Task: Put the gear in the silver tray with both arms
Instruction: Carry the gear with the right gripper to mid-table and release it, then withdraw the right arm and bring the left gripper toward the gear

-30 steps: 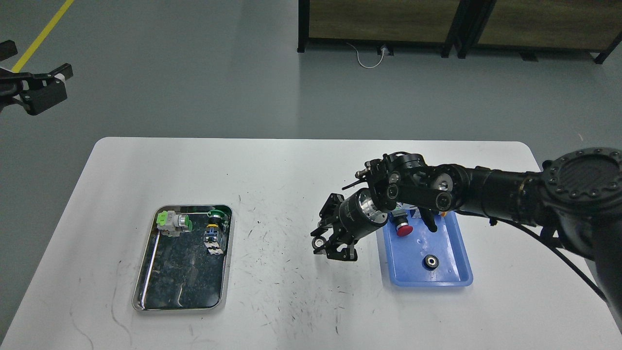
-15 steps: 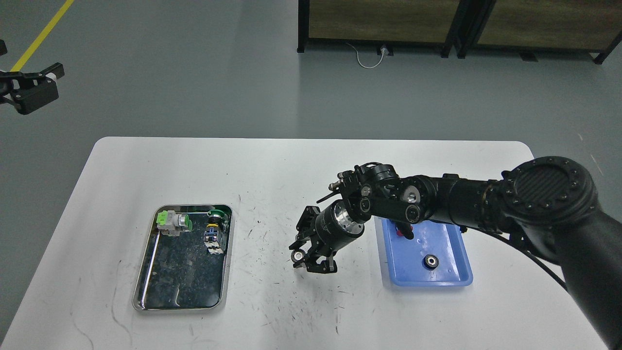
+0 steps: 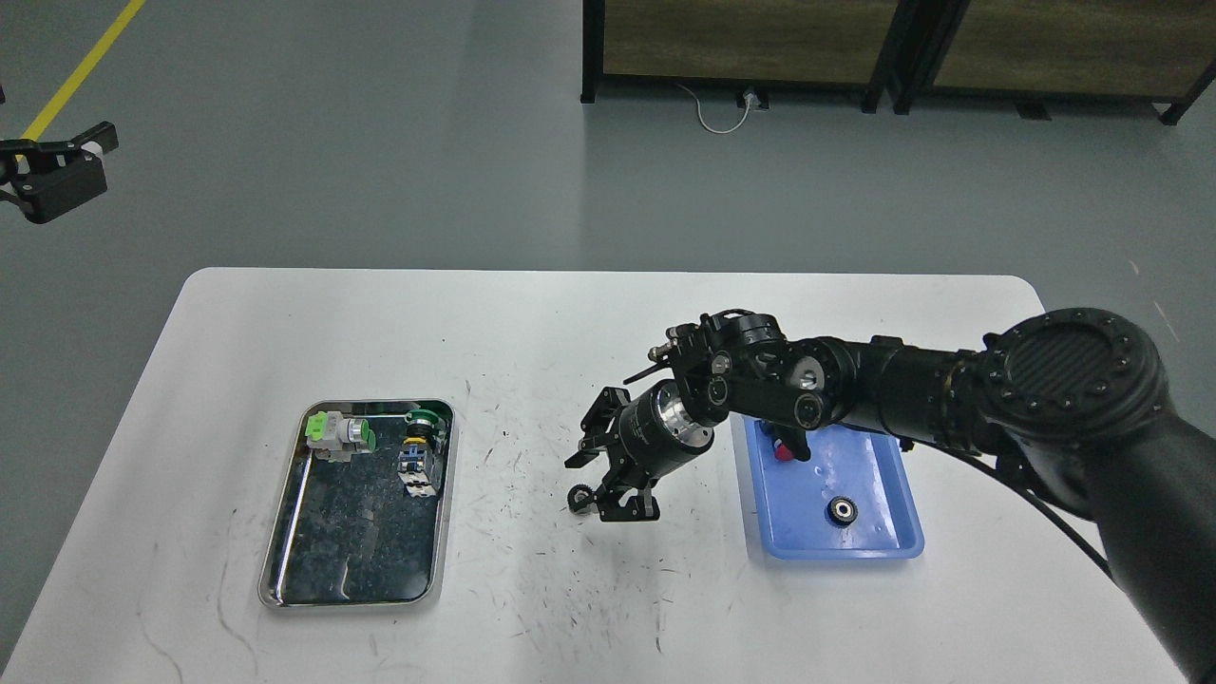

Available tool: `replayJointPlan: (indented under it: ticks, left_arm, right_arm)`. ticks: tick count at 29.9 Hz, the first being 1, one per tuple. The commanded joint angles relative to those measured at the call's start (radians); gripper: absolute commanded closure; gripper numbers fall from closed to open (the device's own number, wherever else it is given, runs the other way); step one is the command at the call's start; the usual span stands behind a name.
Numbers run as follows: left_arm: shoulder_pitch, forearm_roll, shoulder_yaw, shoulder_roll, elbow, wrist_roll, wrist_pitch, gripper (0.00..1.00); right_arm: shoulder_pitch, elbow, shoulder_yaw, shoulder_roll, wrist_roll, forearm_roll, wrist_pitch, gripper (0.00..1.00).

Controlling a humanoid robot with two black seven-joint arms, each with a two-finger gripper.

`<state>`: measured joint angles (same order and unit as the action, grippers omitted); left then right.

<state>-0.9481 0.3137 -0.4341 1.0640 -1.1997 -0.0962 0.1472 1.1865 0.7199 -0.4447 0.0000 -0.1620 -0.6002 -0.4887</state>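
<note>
The silver tray [image 3: 285, 560] lies on the left of the white table and holds two green-topped switch parts at its far end. A small black gear [image 3: 579, 498] rests on the table mid-way between the two trays. My right gripper [image 3: 591, 488] hangs right over it, its fingers spread apart on either side of the gear. A second black gear [image 3: 841, 511] lies in the blue plastic tray [image 3: 902, 546]. My left gripper [image 3: 57, 176] is raised at the far top left, off the table, and its fingers are spread wide open.
A red push button [image 3: 784, 449] lies in the blue tray, partly hidden behind my right wrist. The white table [image 3: 532, 323] is scuffed with dark marks. Dark cabinets [image 3: 760, 38] stand beyond on the grey floor.
My right gripper carried the gear left from beside the blue tray to the table's middle, lowered it, then its fingers spread and the wrist rose slightly. My left gripper drifted left.
</note>
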Motion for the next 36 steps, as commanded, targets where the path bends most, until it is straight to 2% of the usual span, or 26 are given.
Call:
replayJointPlan:
  ticks: [1, 8, 12, 16, 22, 25, 32, 36]
  left_arm:
    - [0.000, -0.001, 0.000, 0.001, 0.000, 0.000, 0.000, 0.02]
    - [0.002, -0.002, 0.000, 0.002, -0.012, -0.013, 0.005, 0.02]
    - [0.011, 0.016, 0.003, -0.024, -0.041, -0.028, 0.011, 0.02]
    - [0.049, 0.076, 0.003, -0.104, -0.061, -0.039, 0.011, 0.02]
    - [0.138, 0.255, 0.003, -0.274, -0.110, -0.040, 0.005, 0.02]
    - [0.178, 0.283, 0.018, -0.376, -0.110, -0.039, 0.000, 0.02]
    - [0.276, 0.393, 0.087, -0.619, -0.083, -0.040, -0.058, 0.02]
    - [0.327, 0.488, 0.136, -0.780, 0.007, -0.048, -0.090, 0.02]
  right_arm:
    - [-0.001, -0.016, 0.015, 0.000, -0.007, 0.002, 0.000, 0.29]
    - [0.001, -0.077, 0.104, 0.000, 0.001, 0.003, 0.000, 0.27]
    - [0.001, -0.143, 0.205, -0.125, 0.001, 0.003, 0.000, 0.26]
    - [-0.001, -0.155, 0.328, -0.290, 0.001, 0.006, 0.000, 0.26]
    - [0.013, -0.161, 0.503, -0.512, 0.002, 0.062, 0.000, 0.25]
    - [0.018, -0.172, 0.560, -0.586, 0.005, 0.094, 0.000, 0.25]
    - [0.019, -0.174, 0.578, -0.661, 0.009, 0.100, 0.000, 0.25]
    - [0.019, -0.175, 0.578, -0.673, 0.009, 0.100, 0.000, 0.25]
